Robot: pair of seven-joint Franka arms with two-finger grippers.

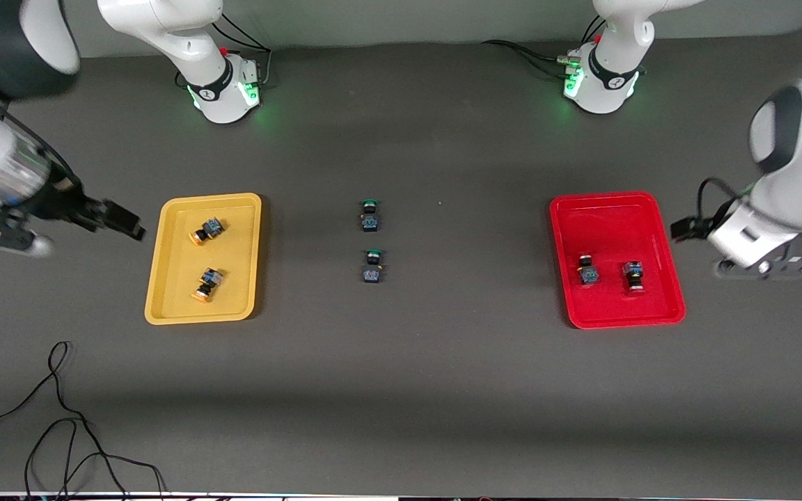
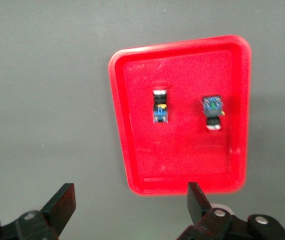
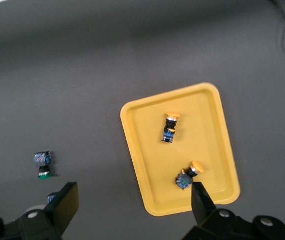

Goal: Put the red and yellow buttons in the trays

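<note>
Front view: yellow buttons [image 1: 207, 229] in yellow tray [image 1: 164, 292]; left pincer [image 2: 127, 205], right pincer [image 3: 132, 202] spread wide, empty.

left gripper [image 1: 681, 228] blurred, red caps unclear

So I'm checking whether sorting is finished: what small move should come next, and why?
Probably just pull both arms back. Two yellow buttons lie in the yellow tray, two red buttons in the red tray. The left gripper and right gripper hold nothing, fingers open.
</note>
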